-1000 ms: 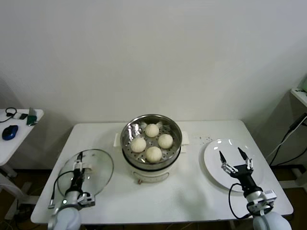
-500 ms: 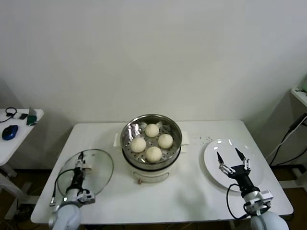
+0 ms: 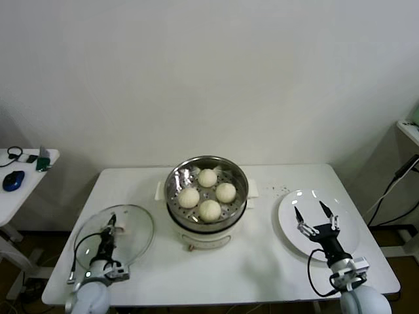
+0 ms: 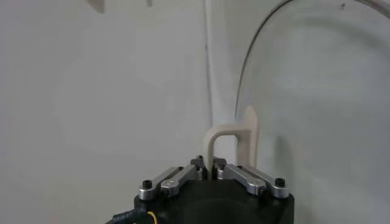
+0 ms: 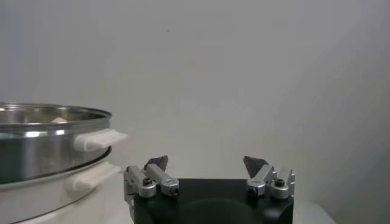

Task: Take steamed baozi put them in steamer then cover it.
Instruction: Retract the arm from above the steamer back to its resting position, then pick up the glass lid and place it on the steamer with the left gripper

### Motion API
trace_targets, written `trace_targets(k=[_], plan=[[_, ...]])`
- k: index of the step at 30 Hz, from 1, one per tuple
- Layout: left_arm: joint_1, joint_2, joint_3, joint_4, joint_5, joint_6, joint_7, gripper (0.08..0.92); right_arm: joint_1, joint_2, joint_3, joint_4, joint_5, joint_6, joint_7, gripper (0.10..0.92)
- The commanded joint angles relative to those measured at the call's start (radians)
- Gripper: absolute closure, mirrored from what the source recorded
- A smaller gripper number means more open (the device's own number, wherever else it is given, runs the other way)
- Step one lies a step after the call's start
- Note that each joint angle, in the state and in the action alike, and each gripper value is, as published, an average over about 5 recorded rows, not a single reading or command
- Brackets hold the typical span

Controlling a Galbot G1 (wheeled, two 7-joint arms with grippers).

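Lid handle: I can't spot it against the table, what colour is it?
Cream-white handle on the clear glass lid, clearest in the left wrist view, with the left gripper clamped on it.

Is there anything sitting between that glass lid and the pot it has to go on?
Nothing visible. The lid, its handle gripped by the left gripper, sits on the table left of the steamer; bare tabletop lies between. The right gripper hovers open over the plate.

both hands, the left hand (image 4: 208, 163) and the right hand (image 5: 206, 165), have black bodies, silver metal links with dark screws and dark pointed tips. black cables loop from each pale grey wrist.
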Motion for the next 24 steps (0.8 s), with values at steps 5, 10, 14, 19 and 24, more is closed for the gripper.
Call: trace_targets(k=[5, 10, 14, 19, 24], plan=[[0.103, 0.033, -0.01, -0.221, -0.044, 0.094, -0.014, 0.846, 0.037, -0.032, -0.008, -0.029, -0.007, -0.001, 0.002, 0.203], [0.168, 0.077, -0.019, -0.377, -0.05, 0.208, -0.031, 0.846, 0.068, -0.063, -0.021, -0.049, -0.009, -0.006, 0.01, 0.203], [0.21, 0.134, -0.025, -0.51, -0.081, 0.321, -0.022, 0.846, 0.1, -0.091, -0.033, -0.067, -0.007, -0.011, 0.021, 0.203], [0.233, 0.226, -0.021, -0.645, -0.144, 0.423, 0.011, 0.846, 0.137, -0.123, -0.054, -0.098, -0.004, -0.014, 0.028, 0.203], [0.221, 0.316, -0.012, -0.717, -0.221, 0.506, 0.064, 0.846, 0.166, -0.131, -0.08, -0.124, -0.008, -0.014, 0.032, 0.203]])
